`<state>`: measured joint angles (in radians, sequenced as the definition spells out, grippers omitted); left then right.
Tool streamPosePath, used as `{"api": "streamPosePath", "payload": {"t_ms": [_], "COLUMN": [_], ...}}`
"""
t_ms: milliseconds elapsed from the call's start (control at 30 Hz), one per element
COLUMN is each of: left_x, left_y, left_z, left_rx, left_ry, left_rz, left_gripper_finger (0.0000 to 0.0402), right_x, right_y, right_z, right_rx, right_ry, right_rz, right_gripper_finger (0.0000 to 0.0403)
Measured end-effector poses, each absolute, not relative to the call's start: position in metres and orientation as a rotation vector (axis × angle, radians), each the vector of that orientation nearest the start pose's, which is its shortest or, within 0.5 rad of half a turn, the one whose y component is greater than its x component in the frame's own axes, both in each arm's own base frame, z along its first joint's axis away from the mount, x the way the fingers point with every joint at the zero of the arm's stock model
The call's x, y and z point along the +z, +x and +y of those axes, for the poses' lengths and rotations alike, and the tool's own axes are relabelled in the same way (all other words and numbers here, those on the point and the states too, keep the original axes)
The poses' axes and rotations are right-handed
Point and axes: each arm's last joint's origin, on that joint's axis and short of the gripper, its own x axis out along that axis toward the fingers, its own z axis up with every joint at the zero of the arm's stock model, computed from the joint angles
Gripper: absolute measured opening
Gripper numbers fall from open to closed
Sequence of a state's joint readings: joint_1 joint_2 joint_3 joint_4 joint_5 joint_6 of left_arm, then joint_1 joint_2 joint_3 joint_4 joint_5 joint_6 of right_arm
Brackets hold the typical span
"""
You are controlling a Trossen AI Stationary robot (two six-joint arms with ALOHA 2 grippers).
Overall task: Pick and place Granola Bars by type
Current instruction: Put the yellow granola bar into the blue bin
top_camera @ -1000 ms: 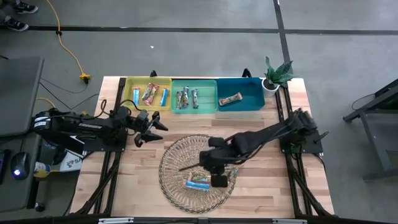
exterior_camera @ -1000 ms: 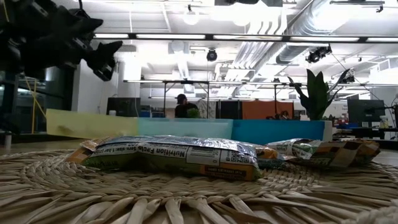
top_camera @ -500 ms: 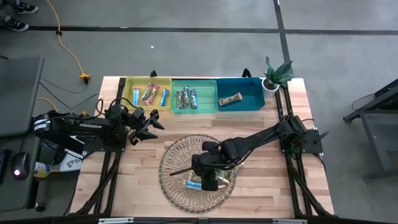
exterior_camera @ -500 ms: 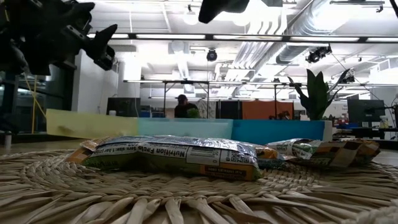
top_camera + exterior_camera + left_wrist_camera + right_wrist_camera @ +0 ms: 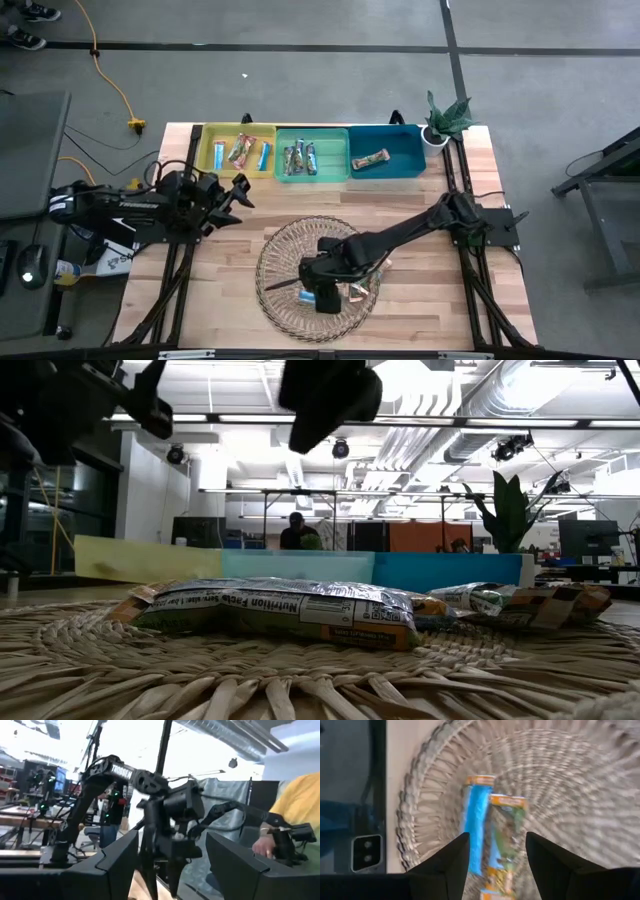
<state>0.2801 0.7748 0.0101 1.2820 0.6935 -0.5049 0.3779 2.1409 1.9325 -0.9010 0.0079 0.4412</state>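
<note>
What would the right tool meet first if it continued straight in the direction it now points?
Probably the blue bar and the green bar beside it on the wicker plate. The open right tool points down between them; depth is unclear.

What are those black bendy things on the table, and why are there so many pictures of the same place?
They are two robot arms, each ending in a two-finger claw. The pictures come from different cameras: one looks straight down from above, one sits low on the table, and one rides on each arm's wrist.

On the wooden table sits a round woven plate with a few granola bars on it. At the back stand a yellow bin, a green bin and a teal bin, each already holding bars, plus a little potted plant.

The right claw hovers open over the plate, right above a blue bar and a green bar lying side by side. It holds nothing. The left claw waits open and empty near the yellow bin.
</note>
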Motion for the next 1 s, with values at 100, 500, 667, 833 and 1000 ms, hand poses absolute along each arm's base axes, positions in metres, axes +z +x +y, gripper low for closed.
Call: {"api": "streamPosePath", "payload": {"t_ms": [100, 500, 667, 833, 1000], "left_x": [0.208, 0.209, 0.205, 0.199, 0.193], "left_y": [0.126, 0.126, 0.128, 0.131, 0.133], "left_z": [0.017, 0.018, 0.018, 0.019, 0.020], "left_rx": [-0.513, -0.499, -0.487, -0.474, -0.458], "left_ry": [-0.243, -0.324, -0.341, -0.379, -0.418], "left_rz": [-0.354, -0.353, -0.311, -0.250, -0.180], "left_gripper_finger": [0.0230, 0.0230, 0.0230, 0.0230, 0.0230], "right_x": [0.239, 0.208, 0.203, 0.199, 0.200], "right_y": [0.432, 0.425, 0.424, 0.426, 0.430], "right_z": [0.177, 0.227, 0.232, 0.229, 0.220], "right_rx": [0.136, 0.227, 0.176, 0.138, 0.110], "right_ry": [0.208, 0.165, 0.165, 0.151, 0.150], "right_rz": [1.119, 1.139, 1.134, 1.128, 1.119], "right_gripper_finger": [0.0179, 0.0179, 0.0179, 0.0179, 0.0180]}}
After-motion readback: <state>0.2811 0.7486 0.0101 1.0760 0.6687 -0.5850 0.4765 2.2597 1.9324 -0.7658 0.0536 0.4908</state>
